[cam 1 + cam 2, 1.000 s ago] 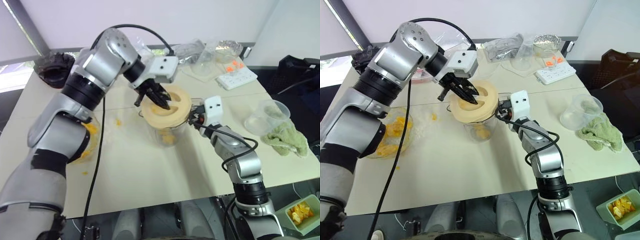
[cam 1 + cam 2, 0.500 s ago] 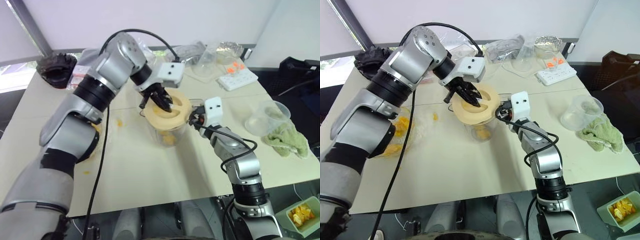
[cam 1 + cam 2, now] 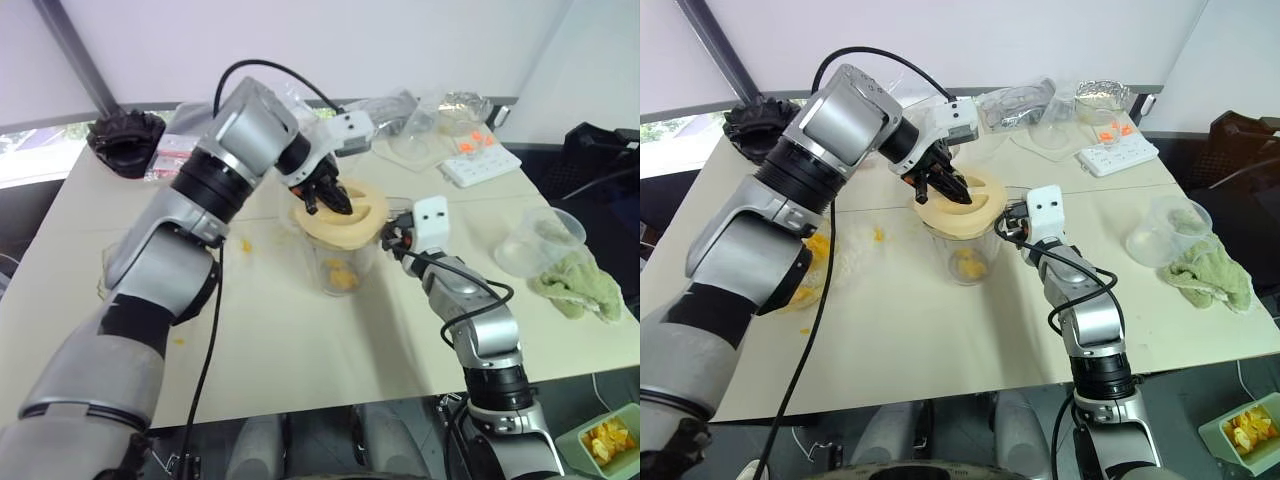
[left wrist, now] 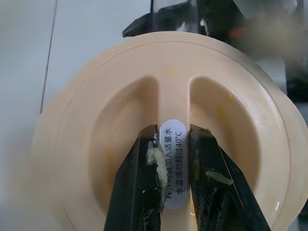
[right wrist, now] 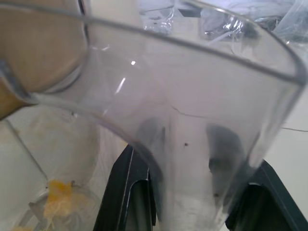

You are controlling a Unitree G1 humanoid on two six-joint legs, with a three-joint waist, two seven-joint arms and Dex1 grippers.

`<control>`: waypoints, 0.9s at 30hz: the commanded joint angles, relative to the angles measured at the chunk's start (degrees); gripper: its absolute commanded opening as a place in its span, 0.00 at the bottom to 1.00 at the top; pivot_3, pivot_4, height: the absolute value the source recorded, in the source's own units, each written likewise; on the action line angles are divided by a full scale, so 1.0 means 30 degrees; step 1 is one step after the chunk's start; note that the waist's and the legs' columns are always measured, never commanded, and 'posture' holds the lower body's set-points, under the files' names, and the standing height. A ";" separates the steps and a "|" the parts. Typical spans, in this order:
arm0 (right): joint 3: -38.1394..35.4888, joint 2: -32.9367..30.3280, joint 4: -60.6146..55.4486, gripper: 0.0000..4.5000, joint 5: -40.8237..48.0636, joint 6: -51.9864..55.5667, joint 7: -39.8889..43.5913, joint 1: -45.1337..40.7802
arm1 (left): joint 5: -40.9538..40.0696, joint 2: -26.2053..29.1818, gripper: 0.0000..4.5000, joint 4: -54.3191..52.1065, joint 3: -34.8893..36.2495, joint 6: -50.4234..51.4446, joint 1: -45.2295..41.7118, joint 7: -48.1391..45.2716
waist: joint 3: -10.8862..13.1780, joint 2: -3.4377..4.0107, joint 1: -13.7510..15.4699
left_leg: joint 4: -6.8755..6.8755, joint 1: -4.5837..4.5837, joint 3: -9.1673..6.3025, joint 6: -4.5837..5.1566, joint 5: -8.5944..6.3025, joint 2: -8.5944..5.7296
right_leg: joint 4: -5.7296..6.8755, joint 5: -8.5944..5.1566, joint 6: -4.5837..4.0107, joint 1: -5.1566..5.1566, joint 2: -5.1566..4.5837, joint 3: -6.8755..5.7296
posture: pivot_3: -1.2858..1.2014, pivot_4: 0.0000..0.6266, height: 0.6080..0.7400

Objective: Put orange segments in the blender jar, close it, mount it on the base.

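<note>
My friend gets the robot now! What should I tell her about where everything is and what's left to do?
Left claw: shut on the centre ridge of the round cream lid, which sits on the tall clear plastic blender jar.
Right claw: holding the jar's handle, steadying it on the white table.
Done: yellow-orange orange segments are in the jar.
Left: seat the lid fully, then mount the jar on the base.

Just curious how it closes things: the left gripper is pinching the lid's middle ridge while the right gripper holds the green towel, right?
Not quite. The left gripper does pinch the lid by its ridge, but the right gripper holds the blender jar by its handle, as the right wrist view shows.
</note>
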 commanded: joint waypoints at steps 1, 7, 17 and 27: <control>-0.0376 -0.0247 -0.1270 0.27 -0.0155 -0.1165 0.0265 -0.0485 | 0.1660 0.0267 0.05 0.1583 -0.0809 0.1813 0.1477 0.2960 | -0.0001 -0.0001 0.0057 | 0.0000 0.0000 0.0001 0.0000 0.0000 0.0000 | -0.0003 -0.0001 0.0002 0.0000 0.0000 0.0000 | 0.52 0.24 1.00; -0.0391 -0.0312 -0.1093 0.27 -0.0282 -0.1265 0.0429 -0.0575 | 0.1541 0.0044 0.05 0.1639 -0.0293 0.1925 0.1402 0.3532 | -0.0001 -0.0001 0.0125 | -0.0003 -0.0003 0.0003 -0.0001 0.0000 -0.0009 | -0.0016 -0.0004 0.0006 0.0005 -0.0017 0.0000 | 0.52 0.24 1.00; -0.0397 -0.0366 -0.1048 0.26 -0.0402 -0.1279 0.0628 -0.0508 | 0.0862 0.0184 0.96 -0.0091 0.0837 0.1395 0.1756 0.4124 | -0.0002 0.0001 0.0105 | -0.0007 -0.0006 -0.0001 -0.0001 -0.0001 -0.0009 | -0.0022 -0.0004 0.0009 0.0003 -0.0018 -0.0001 | 0.52 0.24 1.00; -0.0196 -0.0288 -0.0848 0.26 -0.0608 -0.1443 0.0725 -0.0193 | -0.2837 -0.0686 0.99 0.0222 0.6698 0.1883 0.0413 0.5527 | 0.0016 -0.0016 0.0015 | -0.0026 -0.0146 -0.0003 -0.0001 -0.0001 -0.0011 | -0.0032 0.0006 0.0012 -0.0133 -0.0015 -0.0006 | 0.52 0.24 1.00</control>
